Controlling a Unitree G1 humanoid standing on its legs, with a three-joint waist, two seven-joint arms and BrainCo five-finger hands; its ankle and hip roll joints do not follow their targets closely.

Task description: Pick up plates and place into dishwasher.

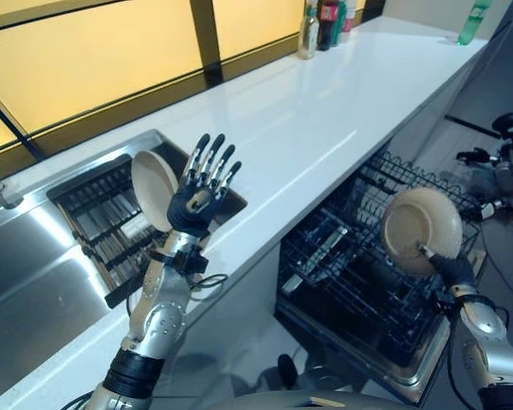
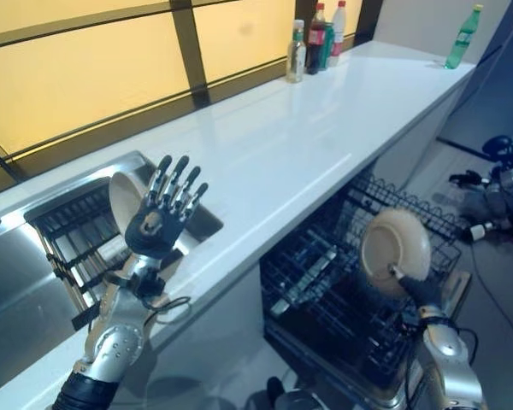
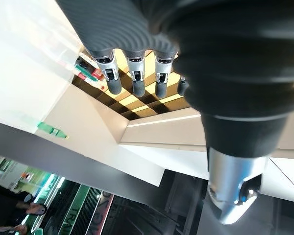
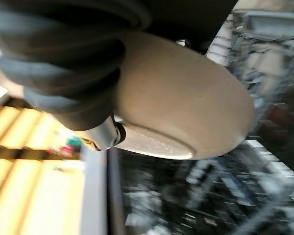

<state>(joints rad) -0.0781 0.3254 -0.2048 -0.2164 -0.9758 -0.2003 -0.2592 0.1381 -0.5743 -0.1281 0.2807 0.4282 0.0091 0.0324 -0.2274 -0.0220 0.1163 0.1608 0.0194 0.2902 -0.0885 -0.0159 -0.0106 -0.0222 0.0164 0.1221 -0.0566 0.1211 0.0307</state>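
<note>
The right hand (image 1: 451, 266) gripped a tan plate (image 1: 421, 229) and held it upright above the open dishwasher's black rack (image 1: 342, 273). The left hand (image 1: 201, 192) was up with its fingers straight and spread, holding nothing. At its 9 o'clock, another plate (image 1: 151, 188) stood in the sink rack (image 1: 103, 224) beside the white surface (image 1: 325, 111).

A kitchen, by its fittings: a long white counter (image 1: 325, 111) with a steel sink (image 1: 34, 273) set into it and a dark dish rack (image 1: 103, 222) in the basin; below, an open dishwasher (image 1: 359, 282) with wire racks; bottles (image 2: 312, 43) stand at the far end, probably drinks.
</note>
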